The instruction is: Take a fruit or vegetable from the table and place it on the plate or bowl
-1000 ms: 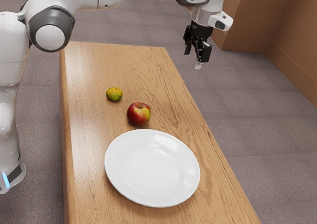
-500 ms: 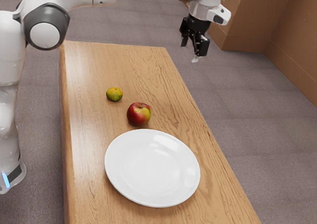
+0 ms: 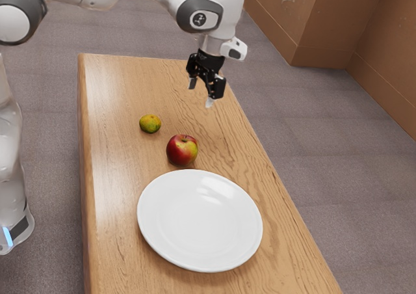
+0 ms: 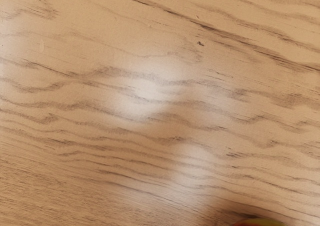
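Note:
A red apple rests on the wooden table, just behind the white plate, which has nothing on it. A small green-orange citrus fruit lies to the exterior view's left of the apple and a little further back. My gripper hangs above the table, behind the apple and toward the exterior view's right of the citrus. Its fingers stand open with nothing between them. In the wrist view I see wood grain and a yellow-green sliver at the edge.
The table's long edge toward the exterior view's right runs close under my gripper, with grey carpet beyond it. Brown cardboard walls stand at the back right, away from the table.
My arm has swung toward the exterior view's left and come down, from beyond the table's edge to above the tabletop. The fruits and plate have not moved.

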